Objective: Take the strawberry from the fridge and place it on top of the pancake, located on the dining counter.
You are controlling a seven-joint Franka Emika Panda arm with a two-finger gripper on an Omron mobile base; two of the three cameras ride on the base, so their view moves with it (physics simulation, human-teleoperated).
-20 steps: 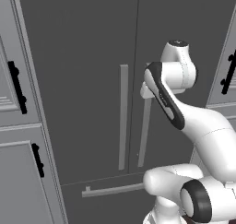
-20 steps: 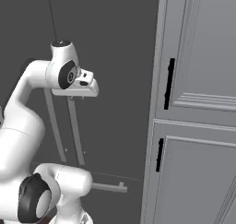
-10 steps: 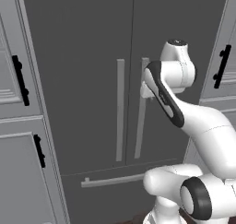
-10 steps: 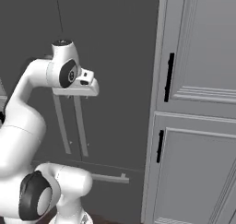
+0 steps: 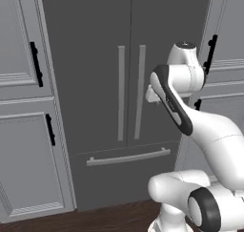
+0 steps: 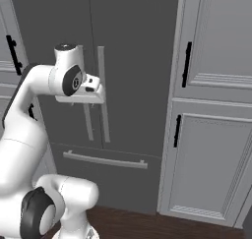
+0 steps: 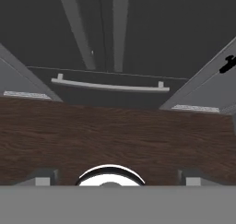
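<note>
The fridge point(image 5: 95, 59) stands straight ahead, dark grey, with both doors shut. Its two long light grey bar handles point(image 5: 121, 92) run side by side at the middle, above a bottom drawer with a horizontal bar point(image 5: 128, 157). The right base view has the same fridge point(image 6: 133, 46) behind my raised arm. My hand points down in front of the doors. In the hand view my gripper point(image 7: 117, 177) is open, its fingertips point(image 7: 44, 176) far apart with nothing between them, over the floor before the fridge point(image 7: 161, 34). The strawberry, the pancake and the dining counter are out of view.
Grey panelled cabinets with short black handles flank the fridge, one on the left point(image 5: 28, 131) and one on the right point(image 6: 211, 134). Dark wood floor point(image 7: 115, 131) lies between my base and the fridge's drawer.
The whole picture has shifted: the base has backed away from the fridge, so more of the drawer and side cabinets shows. The arm keeps its pose over the base.
</note>
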